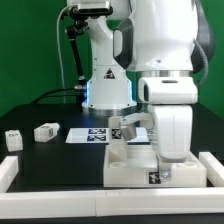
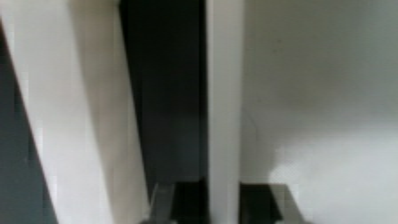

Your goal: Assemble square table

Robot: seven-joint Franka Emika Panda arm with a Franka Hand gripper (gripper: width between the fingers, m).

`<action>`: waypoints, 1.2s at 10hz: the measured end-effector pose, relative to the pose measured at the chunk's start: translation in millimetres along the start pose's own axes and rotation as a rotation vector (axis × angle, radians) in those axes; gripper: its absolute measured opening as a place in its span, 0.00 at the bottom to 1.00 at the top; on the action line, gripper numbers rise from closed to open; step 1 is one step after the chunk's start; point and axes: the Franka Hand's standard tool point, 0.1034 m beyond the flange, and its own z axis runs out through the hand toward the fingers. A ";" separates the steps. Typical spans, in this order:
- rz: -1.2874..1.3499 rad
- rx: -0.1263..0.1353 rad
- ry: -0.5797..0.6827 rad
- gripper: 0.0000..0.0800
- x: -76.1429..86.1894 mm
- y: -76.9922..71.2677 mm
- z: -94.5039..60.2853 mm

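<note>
The square table's white panel lies flat at the front, a black-and-white tag on its near edge. My gripper comes straight down onto it. In the blurred wrist view my gripper has one dark finger on each side of a thin white upright strip, which seems to be the panel's edge. The panel's face fills one side. The jaws look shut on that edge. Two short white tagged legs lie on the dark table at the exterior view's left.
The marker board lies behind the panel, by the arm's base. Plain white bars stand at the front left and the right. One white bar runs beside the panel, a dark gap between them.
</note>
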 end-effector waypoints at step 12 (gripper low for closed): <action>0.002 0.102 -0.068 0.50 15.3 -8.4 6.2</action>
